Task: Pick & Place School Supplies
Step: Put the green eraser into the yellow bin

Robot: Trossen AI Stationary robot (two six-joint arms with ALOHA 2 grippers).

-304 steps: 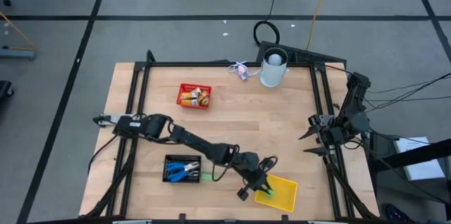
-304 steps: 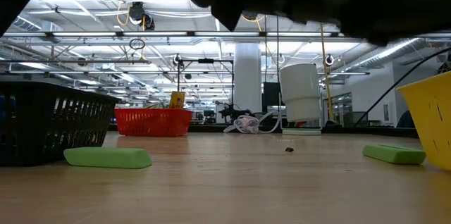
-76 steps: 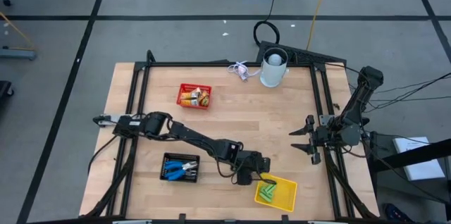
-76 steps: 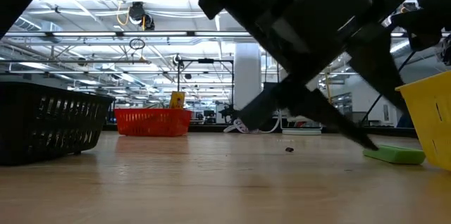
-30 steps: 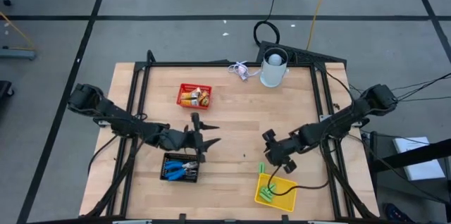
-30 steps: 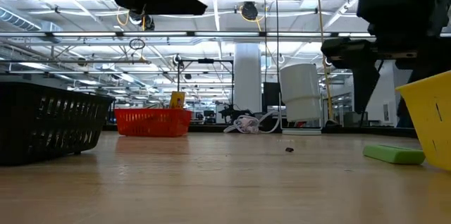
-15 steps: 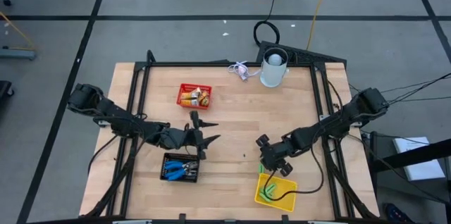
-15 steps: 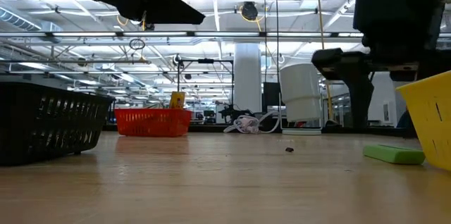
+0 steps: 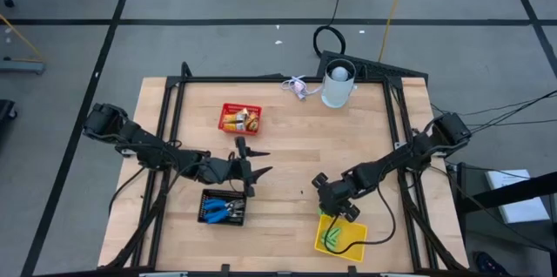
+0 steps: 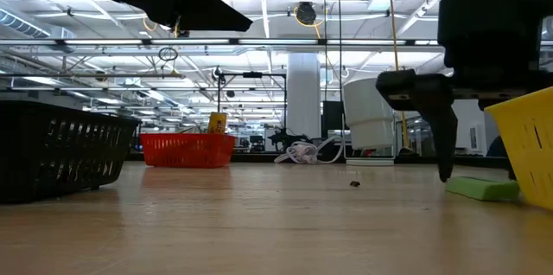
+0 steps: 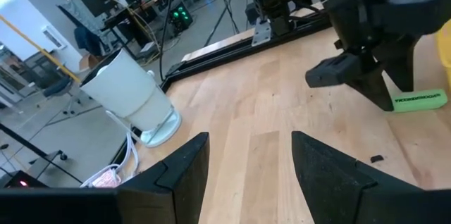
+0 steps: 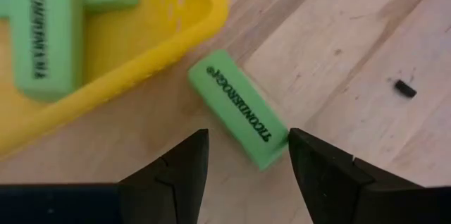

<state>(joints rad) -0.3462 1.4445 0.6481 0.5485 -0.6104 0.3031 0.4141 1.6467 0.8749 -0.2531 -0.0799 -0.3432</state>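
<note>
- Since a second before, the right hand [image 9: 332, 199] had slid further toward the bench's middle and dropped lower over the loose green bar [image 12: 237, 116], while the left arm had stayed put.
- That bar lay flat on the bench [image 9: 287, 151], just outside the yellow basket [image 9: 351, 240], near its wall but not touching it as far as I could see.
- Right fingers stood apart, one to each side of the bar and clear of it, tips close to the wood; nothing was gripped. I took this as the line-up before a pinch across the bar's narrow width.
- More green bars [image 12: 44, 34] already lay inside the yellow basket, so I judged the loose one belonged there too.
- The left hand [image 9: 250, 165] hovered above the black basket [image 9: 223, 209], fingers apart and empty, seemingly waiting out of the way.
- Blue scissors [image 9: 224, 210] sat in the black basket and the orange sticks [image 9: 238, 121] in the red basket [image 9: 223, 117], so the sorting looked nearly finished.
- A white cup [image 9: 338, 84] stood at the far edge, well apart from the work.
</note>
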